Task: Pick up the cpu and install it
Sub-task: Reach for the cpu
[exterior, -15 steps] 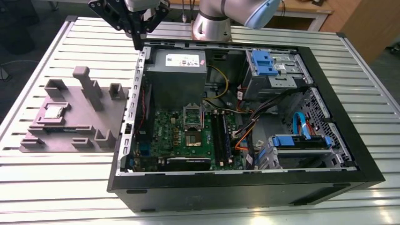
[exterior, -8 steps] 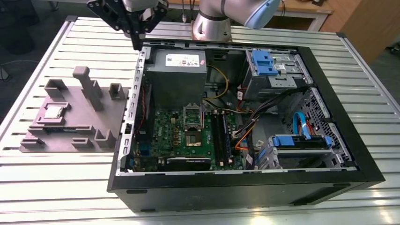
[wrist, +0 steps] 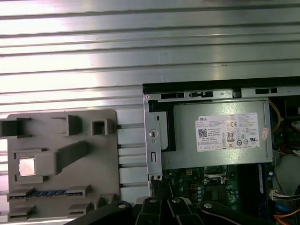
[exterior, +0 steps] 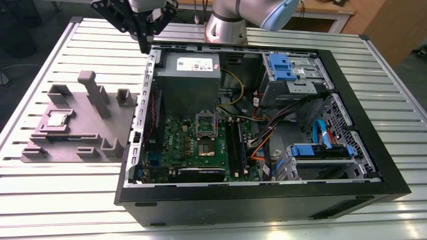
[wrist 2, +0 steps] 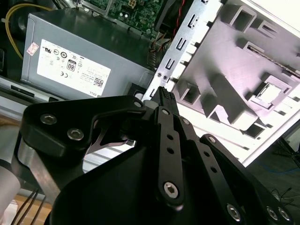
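Note:
The cpu [exterior: 57, 119], a small shiny square chip, lies in a recess of the grey holder block [exterior: 123, 117] on the table, at the exterior view's left of the open computer case [exterior: 267, 192]. It also shows in the first wrist view as the cpu [wrist: 26, 166] and in the second wrist view as the cpu [wrist 2: 267, 93]. My gripper [exterior: 144, 48] hangs high over the case's far left corner, well away from the chip. Its fingers [wrist 2: 164, 101] are shut with nothing between them. The green motherboard [exterior: 181, 137] carries the socket [exterior: 205, 147] with its metal frame raised.
A large grey power supply [exterior: 190, 80] with a white label fills the case's far left. Drive cages with blue clips [exterior: 280, 67] and cable bundles [exterior: 267, 135] take up the right side. Upright posts [exterior: 89, 82] rise from the holder block. The slatted metal table [exterior: 60, 195] surrounds everything.

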